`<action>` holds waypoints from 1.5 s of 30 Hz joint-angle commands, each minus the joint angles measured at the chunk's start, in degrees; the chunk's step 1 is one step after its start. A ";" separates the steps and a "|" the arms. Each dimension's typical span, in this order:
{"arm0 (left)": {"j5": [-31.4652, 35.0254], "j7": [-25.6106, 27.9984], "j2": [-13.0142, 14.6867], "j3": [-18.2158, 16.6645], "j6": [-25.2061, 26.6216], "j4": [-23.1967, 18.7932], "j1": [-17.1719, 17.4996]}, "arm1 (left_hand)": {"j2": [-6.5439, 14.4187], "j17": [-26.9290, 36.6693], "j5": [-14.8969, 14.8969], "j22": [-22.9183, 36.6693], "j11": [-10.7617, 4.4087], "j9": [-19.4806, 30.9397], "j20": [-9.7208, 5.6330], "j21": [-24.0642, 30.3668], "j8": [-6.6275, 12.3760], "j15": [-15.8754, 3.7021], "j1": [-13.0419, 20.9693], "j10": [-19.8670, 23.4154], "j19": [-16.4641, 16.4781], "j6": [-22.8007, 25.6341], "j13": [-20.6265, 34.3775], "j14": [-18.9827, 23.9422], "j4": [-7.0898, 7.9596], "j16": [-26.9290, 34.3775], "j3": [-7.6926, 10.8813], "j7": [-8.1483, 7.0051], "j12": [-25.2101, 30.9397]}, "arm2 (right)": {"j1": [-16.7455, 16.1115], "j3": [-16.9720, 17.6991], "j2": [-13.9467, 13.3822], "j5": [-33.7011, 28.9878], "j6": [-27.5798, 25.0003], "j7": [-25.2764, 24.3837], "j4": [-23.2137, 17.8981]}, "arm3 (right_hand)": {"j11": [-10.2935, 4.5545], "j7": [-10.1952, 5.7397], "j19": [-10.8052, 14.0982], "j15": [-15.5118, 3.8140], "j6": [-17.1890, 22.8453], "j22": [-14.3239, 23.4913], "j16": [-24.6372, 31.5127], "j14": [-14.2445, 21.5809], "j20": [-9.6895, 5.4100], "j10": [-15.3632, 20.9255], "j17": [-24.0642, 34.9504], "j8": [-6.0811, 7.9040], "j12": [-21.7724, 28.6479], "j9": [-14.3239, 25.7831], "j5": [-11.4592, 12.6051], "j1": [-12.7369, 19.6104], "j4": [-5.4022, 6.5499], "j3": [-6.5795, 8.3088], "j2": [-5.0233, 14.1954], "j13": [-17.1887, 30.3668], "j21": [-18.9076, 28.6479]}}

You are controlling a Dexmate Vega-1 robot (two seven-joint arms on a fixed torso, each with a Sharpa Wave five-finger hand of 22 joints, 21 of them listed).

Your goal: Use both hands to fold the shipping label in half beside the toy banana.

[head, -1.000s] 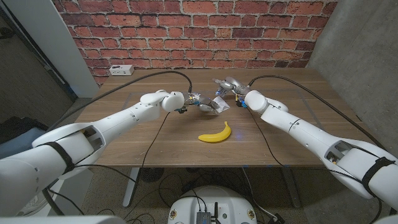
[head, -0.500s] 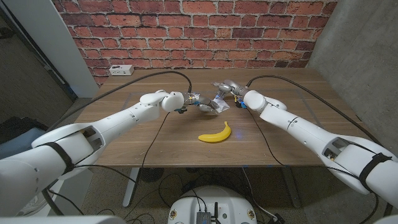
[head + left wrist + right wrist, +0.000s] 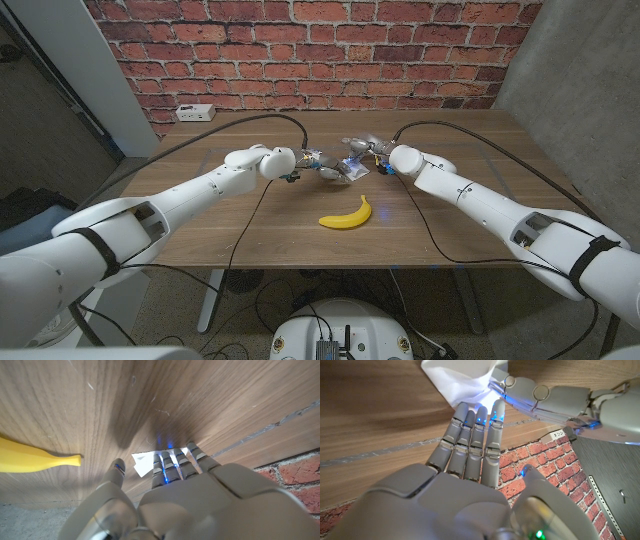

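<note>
1. Two hands meet over the white paper shipping label [image 3: 349, 167] at mid-table. The left hand [image 3: 314, 160] has its fingers [image 3: 176, 462] extended and pressed onto the label's near edge; the left wrist view shows the paper poking out from under the fingertips, and whether the thumb pinches it I cannot tell.
2. The right hand [image 3: 366, 149] reaches in with straight fingers [image 3: 475, 430], tips on or under a raised flap of the label; no closed pinch is visible from its wrist view, so call it touching, grip unclear.
3. Change: over the last second the right hand has come down a little from its raised spot, with hardly any sideways movement. The left hand has barely moved.
4. The label is crumpled and partly lifted between the two hands, not lying flat.
5. The yellow plastic toy banana [image 3: 347, 215] lies on the wooden table [image 3: 435, 210] just in front of the label, apart from both hands, unmoved.
6. Judgement: fold is in progress, one side pinned while the other is carried over; the crease is not yet pressed down.
</note>
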 commanded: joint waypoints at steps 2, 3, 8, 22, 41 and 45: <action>-0.26 0.23 -0.33 0.32 -0.18 1.10 -0.39 | 0.88 0.37 -0.08 0.26 0.81 0.05 0.64 0.14 -0.12 -0.37 -0.14 0.45 0.22 -0.10 0.38 -0.36 0.50 0.17 0.34 0.84 -0.01 | 2.00 -1.13 2.35 1.36 5.16 1.56 6.62 | 0.63 0.13 -1.70 1.14 -0.28 -1.28 -1.02 -1.62 0.00 -1.43 0.12 -1.09 0.19 0.42 0.46 1.13 -0.85 0.46 0.61 0.67 -1.67; -0.32 0.16 -0.37 0.33 -0.17 1.20 -0.44 | 0.89 0.37 -0.08 0.26 0.79 0.05 0.64 0.14 -0.13 -0.41 -0.15 0.43 0.22 -0.14 0.38 -0.36 0.51 0.18 0.34 0.79 0.00 | 2.11 -1.04 2.52 1.71 6.34 1.75 7.36 | 0.63 0.11 -1.88 0.95 -0.49 -1.40 -1.22 -2.11 -0.10 -1.89 0.13 -1.32 0.12 0.43 0.43 1.12 -0.84 0.41 0.71 0.74 -1.87; -0.22 0.19 -0.53 0.55 -0.25 1.56 -0.68 | 0.93 0.36 -0.09 0.27 0.73 0.04 0.65 0.11 -0.10 -0.49 -0.21 0.28 0.19 -0.23 0.38 -0.44 0.58 0.17 0.33 0.74 -0.01 | 2.61 -1.04 3.18 2.68 11.07 2.88 10.20 | 0.64 0.17 -3.22 0.64 -1.76 -1.76 -2.25 -4.41 -0.88 -3.73 -0.22 -2.56 -0.06 0.50 0.39 2.04 -1.48 0.78 1.11 1.03 -3.08; 0.62 1.56 0.41 -0.38 3.73 -2.38 0.92 | 1.52 0.44 -0.06 0.35 2.84 -0.02 2.52 -0.21 -0.12 2.01 -0.66 -1.30 -0.36 -1.41 0.34 -1.52 1.24 0.11 0.41 1.17 -0.22 | 2.00 -1.13 2.13 1.43 8.49 1.76 7.89 | 0.71 0.26 -4.09 0.32 -2.10 -1.90 -2.67 -5.46 -1.65 -4.83 -1.02 -3.39 -0.09 0.62 0.35 2.60 -1.65 1.21 1.42 1.04 -4.15; 8.66 47.00 2.31 -8.05 11.62 -10.47 16.45 | 5.78 3.97 1.01 1.71 7.24 0.60 3.09 8.19 4.81 2.74 9.96 25.42 17.58 29.67 2.41 27.22 0.39 8.25 9.18 12.52 7.63 | -0.64 -0.15 -0.76 0.56 5.14 0.51 0.79 | 0.34 -0.32 -4.32 -0.84 -5.29 -1.87 -2.67 -6.45 -1.50 -7.38 -1.64 -5.64 -1.48 -0.13 0.40 2.17 -1.23 0.91 1.03 -0.17 -5.13; 8.77 49.30 2.73 -7.70 8.58 -9.49 16.12 | 5.88 4.75 1.02 1.85 7.24 0.69 3.04 8.59 4.87 3.05 10.42 26.14 17.80 30.76 2.80 27.62 0.38 8.90 8.80 12.81 8.05 | -1.68 0.36 -1.53 0.08 5.60 -0.94 -1.12 | 0.01 -0.49 -5.44 -0.90 -7.13 -1.86 -3.16 -8.19 -0.76 -8.96 -2.02 -6.31 -2.31 -0.24 0.48 2.75 -1.69 1.23 0.93 -0.63 -5.92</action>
